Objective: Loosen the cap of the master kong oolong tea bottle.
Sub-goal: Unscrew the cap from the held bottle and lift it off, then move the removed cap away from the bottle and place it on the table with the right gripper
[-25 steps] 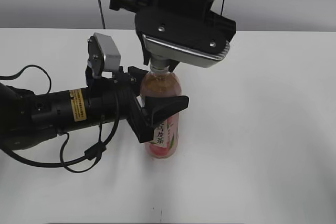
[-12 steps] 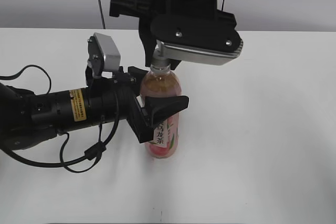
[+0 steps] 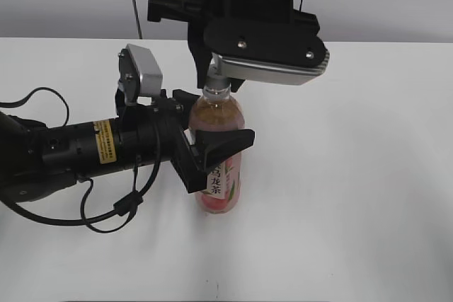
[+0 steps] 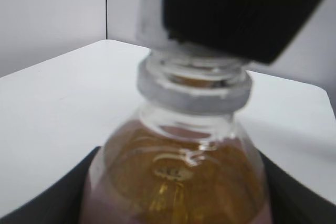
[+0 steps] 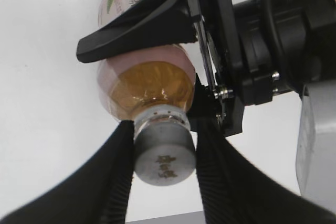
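Note:
The master kong oolong tea bottle [image 3: 221, 175] stands upright on the white table, with amber tea and a pink label. My left gripper [image 3: 212, 143] reaches in from the left and is shut on the bottle's body just below the shoulder. In the left wrist view the bottle [image 4: 178, 177] fills the space between the dark fingers [image 4: 47, 203]. My right gripper [image 3: 216, 84] comes down from above and is shut on the cap. In the right wrist view the white cap [image 5: 164, 160] sits pinched between the ribbed black fingers [image 5: 113, 177], below the bottle's body in the image.
The left arm's black body and cables [image 3: 78, 153] lie across the left of the white table [image 3: 354, 196]. The right arm's wrist with its silver camera plate [image 3: 272, 68] hangs over the bottle. A grey wall stands behind.
My right gripper's wrist has turned about the cap; its silver plate swung to the right and levelled. The bottle and left gripper have stayed in place.

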Controlling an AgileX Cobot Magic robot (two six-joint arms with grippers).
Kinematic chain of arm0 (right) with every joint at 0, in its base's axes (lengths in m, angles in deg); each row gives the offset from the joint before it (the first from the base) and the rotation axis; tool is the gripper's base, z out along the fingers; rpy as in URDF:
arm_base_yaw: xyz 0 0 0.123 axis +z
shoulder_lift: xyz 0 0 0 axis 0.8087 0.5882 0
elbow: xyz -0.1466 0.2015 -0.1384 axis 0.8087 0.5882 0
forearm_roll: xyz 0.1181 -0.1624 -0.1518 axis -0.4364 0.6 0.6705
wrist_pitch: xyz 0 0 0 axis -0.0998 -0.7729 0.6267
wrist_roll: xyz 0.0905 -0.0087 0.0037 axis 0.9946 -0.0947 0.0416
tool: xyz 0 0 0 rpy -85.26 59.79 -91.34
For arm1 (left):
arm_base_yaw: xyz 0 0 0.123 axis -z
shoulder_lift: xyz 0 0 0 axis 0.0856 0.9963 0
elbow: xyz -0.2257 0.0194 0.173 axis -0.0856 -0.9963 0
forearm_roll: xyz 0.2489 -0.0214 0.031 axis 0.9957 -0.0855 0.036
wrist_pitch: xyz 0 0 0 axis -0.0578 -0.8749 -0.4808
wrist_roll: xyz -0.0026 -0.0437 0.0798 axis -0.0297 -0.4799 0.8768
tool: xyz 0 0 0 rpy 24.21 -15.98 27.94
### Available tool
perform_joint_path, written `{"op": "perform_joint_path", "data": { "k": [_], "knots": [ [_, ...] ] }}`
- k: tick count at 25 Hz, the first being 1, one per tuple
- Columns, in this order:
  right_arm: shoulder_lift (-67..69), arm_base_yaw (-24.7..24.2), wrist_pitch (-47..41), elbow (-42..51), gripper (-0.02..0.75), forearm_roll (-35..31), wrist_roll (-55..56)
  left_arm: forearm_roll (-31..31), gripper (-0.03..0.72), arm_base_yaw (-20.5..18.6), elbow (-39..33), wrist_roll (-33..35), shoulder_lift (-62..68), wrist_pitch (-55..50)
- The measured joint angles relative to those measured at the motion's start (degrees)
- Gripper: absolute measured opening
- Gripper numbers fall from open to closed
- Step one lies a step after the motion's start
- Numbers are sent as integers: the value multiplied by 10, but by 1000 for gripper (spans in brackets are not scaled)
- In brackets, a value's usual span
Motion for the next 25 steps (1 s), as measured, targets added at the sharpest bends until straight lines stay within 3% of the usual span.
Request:
{"op": "perform_joint_path", "data": {
  "k": [9,12,16,25],
  "knots": [
    [-21,0,16,-8,272,16,-8,11,455,0,1,6,0,2],
    [-22,0,16,-8,272,30,39,12,455,0,1,6,0,2],
    [-24,-4,16,-8,272,86,205,12,455,0,1,7,0,2],
    [-26,-70,16,-8,272,118,778,12,455,0,1,7,0,2]
  ]
}}
